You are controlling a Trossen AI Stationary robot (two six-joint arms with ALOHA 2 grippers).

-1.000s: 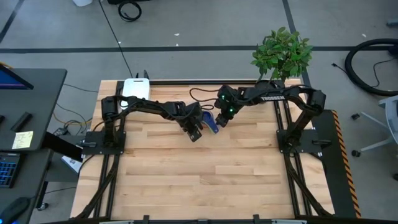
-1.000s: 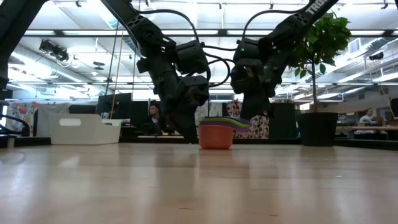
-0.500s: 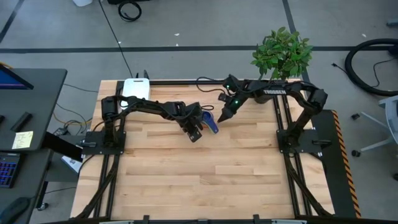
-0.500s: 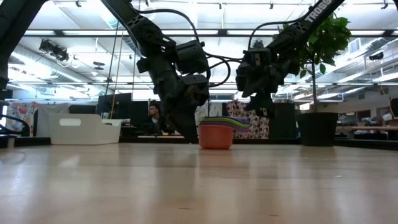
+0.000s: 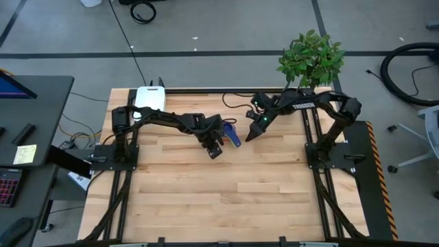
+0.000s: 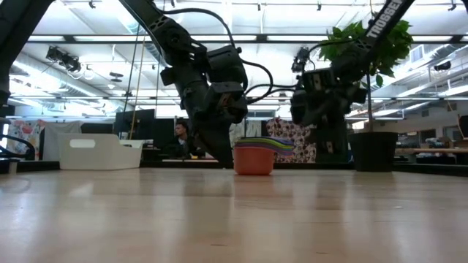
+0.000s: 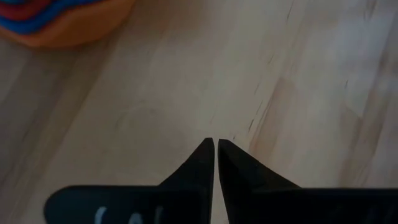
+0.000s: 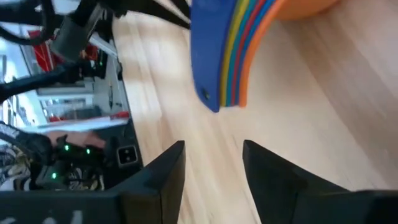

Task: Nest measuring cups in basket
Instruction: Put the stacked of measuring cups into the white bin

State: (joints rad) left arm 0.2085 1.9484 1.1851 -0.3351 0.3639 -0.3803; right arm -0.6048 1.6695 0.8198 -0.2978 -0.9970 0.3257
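The measuring cups (image 5: 230, 133) stand nested in one stack on the bare wood near the table's far middle. The orange cup (image 6: 254, 160) is outermost, and the dark blue handle (image 8: 211, 50) lies on top of the fanned handles. My left gripper (image 7: 215, 147) is shut, its tips pointing down at the wood just near-left of the stack (image 7: 59, 22). My right gripper (image 8: 212, 154) is open and hangs just right of the stack, its fingers facing the handle ends. The white basket (image 5: 149, 97) sits at the far left corner and shows no cups in it.
A potted plant (image 5: 312, 56) stands at the table's far right corner, its dark pot (image 6: 373, 151) behind my right arm. A black rail runs along the far edge. The near half of the wooden table (image 5: 226, 199) is bare planks. A person sits in the room beyond.
My right gripper has opened partway and turned, staying just right of the stack's handles. The nested cups have stayed where they stood.
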